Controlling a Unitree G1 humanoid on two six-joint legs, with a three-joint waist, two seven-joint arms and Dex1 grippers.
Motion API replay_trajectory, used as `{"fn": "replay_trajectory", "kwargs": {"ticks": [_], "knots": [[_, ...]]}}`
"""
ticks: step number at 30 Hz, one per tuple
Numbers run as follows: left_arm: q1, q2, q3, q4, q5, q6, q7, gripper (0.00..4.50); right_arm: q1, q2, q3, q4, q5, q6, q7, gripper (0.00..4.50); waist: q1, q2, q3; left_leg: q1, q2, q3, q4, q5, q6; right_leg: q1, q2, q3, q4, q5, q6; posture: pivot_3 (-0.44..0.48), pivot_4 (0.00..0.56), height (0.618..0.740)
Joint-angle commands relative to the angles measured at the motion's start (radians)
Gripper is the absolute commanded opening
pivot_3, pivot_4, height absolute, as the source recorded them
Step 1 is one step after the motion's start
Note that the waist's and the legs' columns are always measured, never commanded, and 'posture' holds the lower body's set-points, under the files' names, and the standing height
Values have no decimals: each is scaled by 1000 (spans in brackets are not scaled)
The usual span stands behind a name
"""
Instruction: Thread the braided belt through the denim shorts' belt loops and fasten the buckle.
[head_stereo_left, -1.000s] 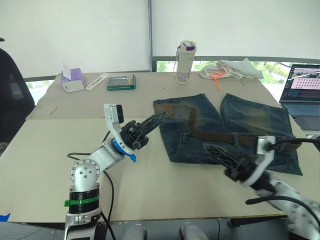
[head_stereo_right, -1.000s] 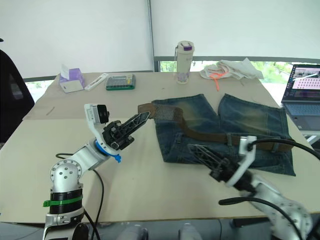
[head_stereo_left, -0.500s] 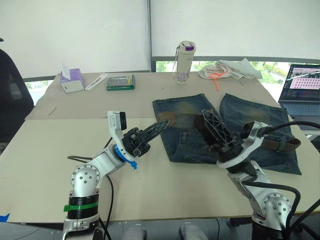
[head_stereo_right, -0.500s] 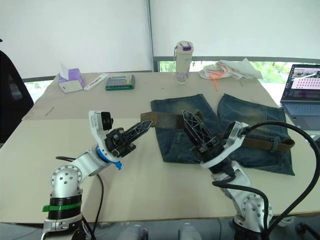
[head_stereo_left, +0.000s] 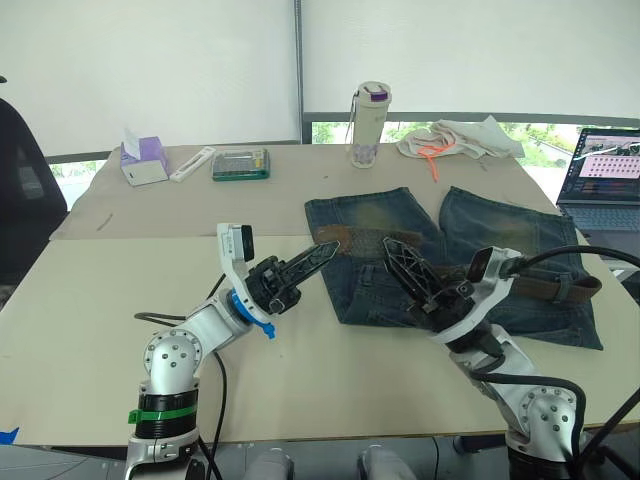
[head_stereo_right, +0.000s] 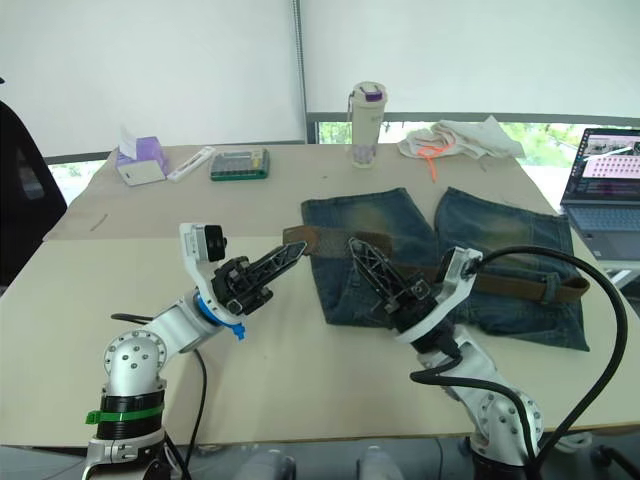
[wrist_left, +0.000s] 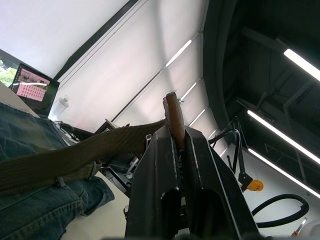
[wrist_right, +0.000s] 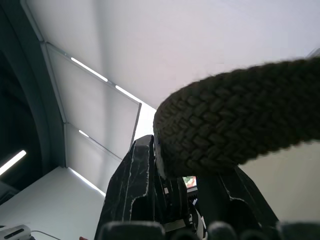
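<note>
shorts (head_stereo_left: 460, 270): on table (head_stereo_left: 150, 330) right half — belt (head_stereo_left: 540, 285) across waistband
bottle (head_stereo_left: 370, 125): behind shorts (cloth (head_stereo_left: 460, 138) to its right)
laptop (head_stereo_left: 603, 180): far right

The right gripper (head_stereo_left: 400, 262) covers the middle of the braided belt (head_stereo_left: 545, 283). The buckle is too small to make out. The laptop (head_stereo_left: 603, 180) is cut by the frame edge.

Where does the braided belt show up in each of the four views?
Left eye view: braided belt lies across the denim shorts, one end in the left gripper.
Right eye view: same, belt at.
Left wrist view: belt end pinched between the fingers.
Right wrist view: belt crosses above the fingers.
Shared landmark: the shorts.
</note>
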Motion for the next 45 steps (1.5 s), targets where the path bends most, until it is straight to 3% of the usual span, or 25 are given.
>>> {"fn": "replay_trajectory", "kwargs": {"ticks": [1,7,12,16,21,27,34,41,45], "knots": [[-14,3,-5,-10,5,-18,-17,0,22,-20,-73,-24,46,-45,26,1363,2,0,0,0,0,0,0,0,0,0,0,0,0,0,0,0,150,740],[-42,-12,7,8,-1,-30,-7,0,139,-63,-70,-56,-14,-21,101,1363,1,0,0,0,0,1,0,0,0,0,0,0,0,0,0,0,150,740],[-81,-21,17,-2,-45,-24,8,0,171,-76,69,-27,-290,-39,132,1363,-5,0,0,0,1,3,0,0,0,0,1,0,0,-1,2,0,150,740],[-96,-17,19,-16,-75,-13,26,0,95,-61,161,17,-523,-84,117,1363,-6,0,0,0,1,3,-1,0,0,0,1,0,0,-2,3,0,150,740],[-99,-11,16,-28,-101,-6,40,0,-44,45,204,120,-759,-180,22,1363,-3,0,0,0,1,2,-1,0,-1,-1,1,0,0,-1,2,0,150,740],[-95,-9,5,-41,-125,0,53,0,-180,178,242,246,-917,-255,3,1363,-1,-1,0,0,0,1,-1,1,-1,-1,0,0,0,0,-1,0,150,740],[-79,-1,12,-36,-122,-7,52,0,-192,309,17,347,-1095,-534,-226,1363,5,0,0,0,-1,0,-2,2,-4,-1,0,-1,0,1,-1,0,150,740],[-53,2,6,-8,-81,-19,36,0,-123,275,-117,302,-1234,-701,-309,1363,-8,0,0,1,-1,1,-3,3,-6,-1,1,0,1,1,-2,0,150,740],[-47,-4,-22,58,40,-60,44,0,-78,225,-158,218,-1231,-674,-307,1363,-13,2,0,1,0,2,-4,3,-6,-1,2,0,1,1,-3,0,150,740]]}}
